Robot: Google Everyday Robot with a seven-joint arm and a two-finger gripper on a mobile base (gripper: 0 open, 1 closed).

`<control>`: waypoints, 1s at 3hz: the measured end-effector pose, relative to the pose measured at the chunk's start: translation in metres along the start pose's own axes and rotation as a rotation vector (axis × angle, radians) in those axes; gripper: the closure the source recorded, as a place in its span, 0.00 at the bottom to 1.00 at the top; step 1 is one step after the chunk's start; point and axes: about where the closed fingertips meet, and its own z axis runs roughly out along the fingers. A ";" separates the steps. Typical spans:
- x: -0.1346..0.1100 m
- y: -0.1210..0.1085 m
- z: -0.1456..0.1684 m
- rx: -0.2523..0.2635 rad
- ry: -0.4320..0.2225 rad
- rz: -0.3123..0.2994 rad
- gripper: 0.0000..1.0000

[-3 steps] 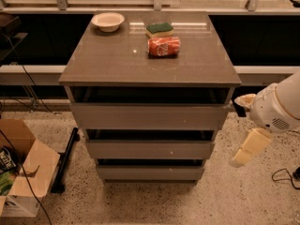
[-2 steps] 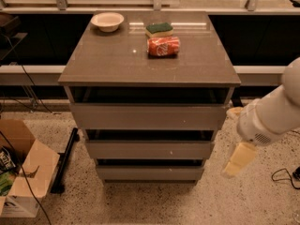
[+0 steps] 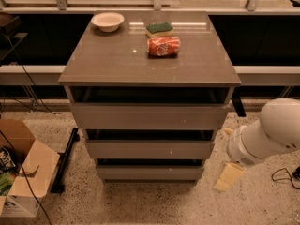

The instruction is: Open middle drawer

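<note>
Three grey-brown drawer fronts stack under the cabinet top (image 3: 117,64), and the middle drawer (image 3: 150,150) is the medium-width one, between the widest front (image 3: 150,117) above and the narrowest front (image 3: 150,173) below. We see it shut, flush with its neighbours, a tiny pale speck on its face and a dark gap along its upper edge.

Our gripper (image 3: 224,158) hangs low at the cabinet's right side, just beside the right ends of the lower fronts and touching none of them. One pale finger (image 3: 229,176) points down toward the speckled floor (image 3: 154,205). Only a sliver of the other shows above the white wrist (image 3: 262,137), so we judge the jaws spread wide with nothing between them.

We expect the front to be a stiff, flat panel, not fragile, its smooth face too slick to pinch. With no handle, the sensible hold is the top lip. We would slip one finger into the dark gap above, near the middle so the box does not rack on its runners, and pull straight outward. We judge the drawer light if empty, though its contents are hidden.

A bowl (image 3: 108,21), a sponge (image 3: 159,29) and a red can (image 3: 163,46) rest on top, well apart from the work.
</note>
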 end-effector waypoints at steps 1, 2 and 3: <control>0.005 -0.003 0.034 -0.004 -0.030 0.008 0.00; 0.007 -0.007 0.065 -0.015 -0.046 0.017 0.00; 0.013 -0.010 0.093 -0.033 -0.062 0.048 0.00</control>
